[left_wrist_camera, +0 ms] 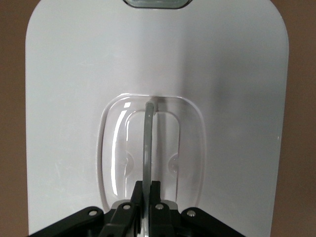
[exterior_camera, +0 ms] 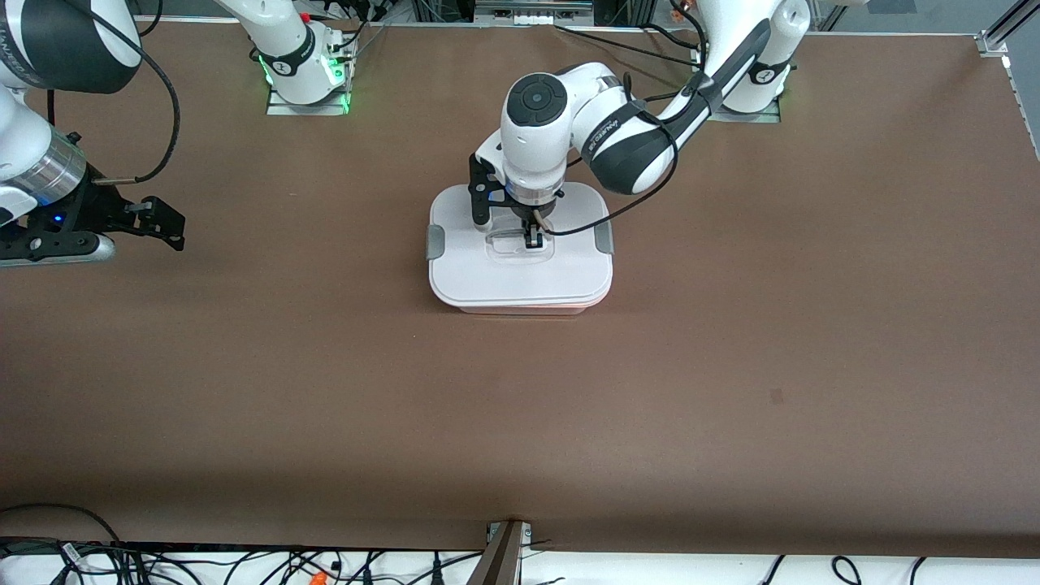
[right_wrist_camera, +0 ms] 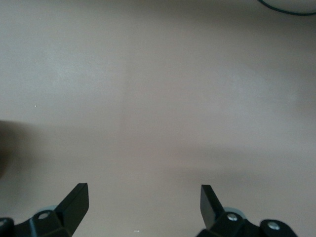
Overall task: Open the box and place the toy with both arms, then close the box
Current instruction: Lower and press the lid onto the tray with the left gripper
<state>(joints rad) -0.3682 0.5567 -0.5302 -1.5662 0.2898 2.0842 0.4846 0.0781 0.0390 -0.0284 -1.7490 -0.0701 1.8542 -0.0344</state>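
The box (exterior_camera: 520, 302) is a pale pink tub at the table's middle with its white lid (exterior_camera: 569, 272) on it and grey side clips (exterior_camera: 435, 242). My left gripper (exterior_camera: 533, 240) is down on the lid's centre, shut on the thin upright handle (left_wrist_camera: 148, 143) in the recess. The lid fills the left wrist view (left_wrist_camera: 74, 98). My right gripper (exterior_camera: 166, 223) is open and empty over bare table at the right arm's end; its fingertips (right_wrist_camera: 76, 197) show over plain brown surface. The toy is out of view.
The brown table (exterior_camera: 731, 366) spreads round the box. Cables lie along the table's edge nearest the front camera (exterior_camera: 244, 565), and a metal post (exterior_camera: 504, 552) stands at that edge's middle.
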